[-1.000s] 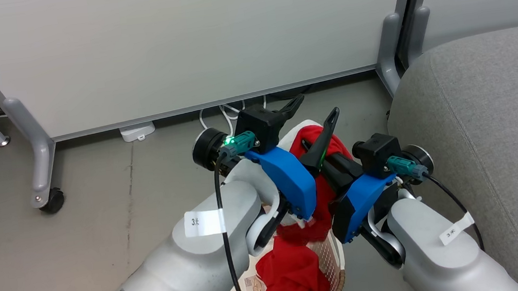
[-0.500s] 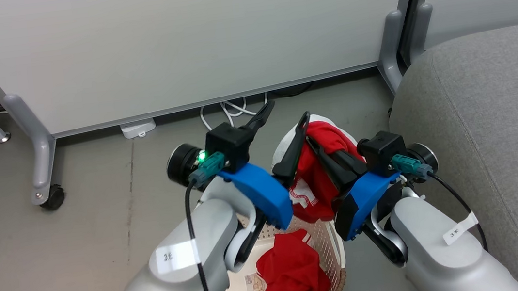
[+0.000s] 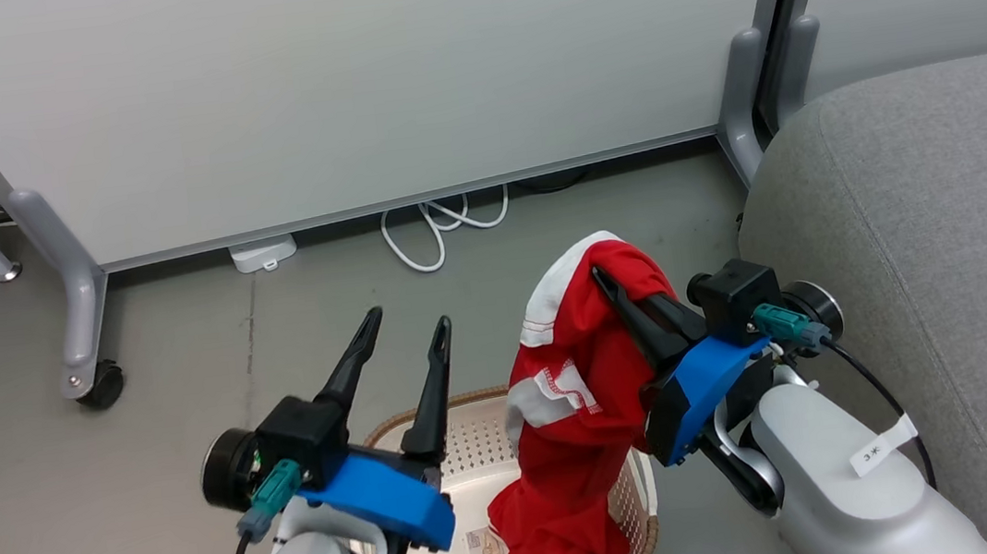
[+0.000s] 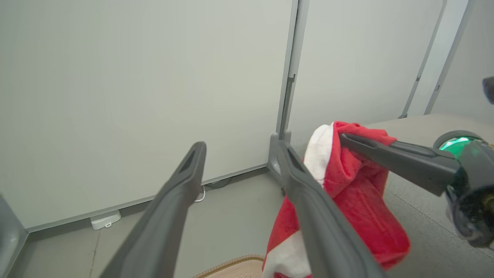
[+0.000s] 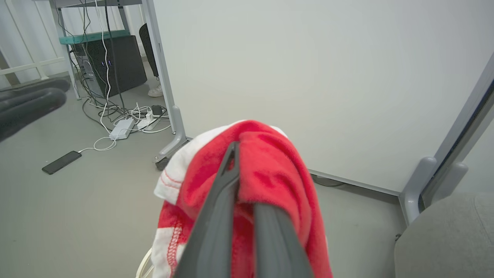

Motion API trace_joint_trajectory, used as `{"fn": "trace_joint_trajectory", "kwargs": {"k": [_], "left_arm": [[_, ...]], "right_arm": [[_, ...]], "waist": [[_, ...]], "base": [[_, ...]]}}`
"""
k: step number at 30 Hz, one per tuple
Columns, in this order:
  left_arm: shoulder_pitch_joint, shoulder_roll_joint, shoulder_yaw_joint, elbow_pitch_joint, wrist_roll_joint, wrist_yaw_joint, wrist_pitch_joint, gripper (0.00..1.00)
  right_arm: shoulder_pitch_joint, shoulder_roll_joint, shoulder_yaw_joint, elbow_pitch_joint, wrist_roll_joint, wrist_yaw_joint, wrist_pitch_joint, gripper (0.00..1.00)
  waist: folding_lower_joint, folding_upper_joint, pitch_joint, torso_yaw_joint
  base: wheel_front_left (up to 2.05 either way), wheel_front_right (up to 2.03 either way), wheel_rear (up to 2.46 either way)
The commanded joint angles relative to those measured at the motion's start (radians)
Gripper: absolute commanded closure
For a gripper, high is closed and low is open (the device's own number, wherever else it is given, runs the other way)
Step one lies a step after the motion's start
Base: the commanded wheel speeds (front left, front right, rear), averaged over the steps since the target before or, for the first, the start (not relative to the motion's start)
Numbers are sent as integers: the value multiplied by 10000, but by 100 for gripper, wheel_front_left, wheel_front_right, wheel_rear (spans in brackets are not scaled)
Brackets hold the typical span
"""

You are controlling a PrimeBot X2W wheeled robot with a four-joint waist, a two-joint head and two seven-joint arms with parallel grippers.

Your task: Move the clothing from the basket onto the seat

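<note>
- The right gripper (image 3: 614,289) is pinching the top of a red-and-white garment (image 3: 577,398), its fingers closed on the fabric.
- The garment is hanging over the cream laundry basket (image 3: 475,442), its lower end reaching down inside.
- The left gripper (image 3: 408,319) is hovering above the basket's left side, fingers spread and empty.
- The grey sofa cushion (image 3: 933,218) is sitting just right of the basket.

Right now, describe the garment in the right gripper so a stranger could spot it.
Left of the big grey seat stands the cream basket. Above it, the right gripper is shut on a red garment with white panels. It hangs lifted, draped over dark fingers.
</note>
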Motion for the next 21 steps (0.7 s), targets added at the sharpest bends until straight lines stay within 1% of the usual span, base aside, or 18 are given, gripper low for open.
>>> {"fn": "trace_joint_trajectory", "kwargs": {"k": [1, 4, 10, 16, 21], "left_arm": [[304, -1, 249, -126, 154, -67, -28, 0], [987, -45, 914, -365, 488, -253, -30, 0], [1910, -234, 1898, -671, 1156, -584, -30, 0], [2286, -503, 2494, -696, 1632, -855, -30, 0], [2369, -703, 2765, -672, 1952, -1042, -30, 0]], "right_arm": [[128, -15, -15, 4, -79, 1, -43, 100], [168, -15, 8, 17, -86, 1, -43, 100], [220, -15, -38, 0, -100, 1, -42, 100], [239, -15, -167, 33, -148, 1, -42, 100], [256, -15, -125, 10, -93, 1, -44, 100]], "waist": [[0, 0, -18, -15], [0, 0, -62, -40], [0, 0, -89, -45], [0, 0, -90, -24], [0, 0, -93, -70]], "base": [[0, 0, 0], [0, 0, 0], [0, 0, 0], [0, 0, 0], [0, 0, 0]]}}
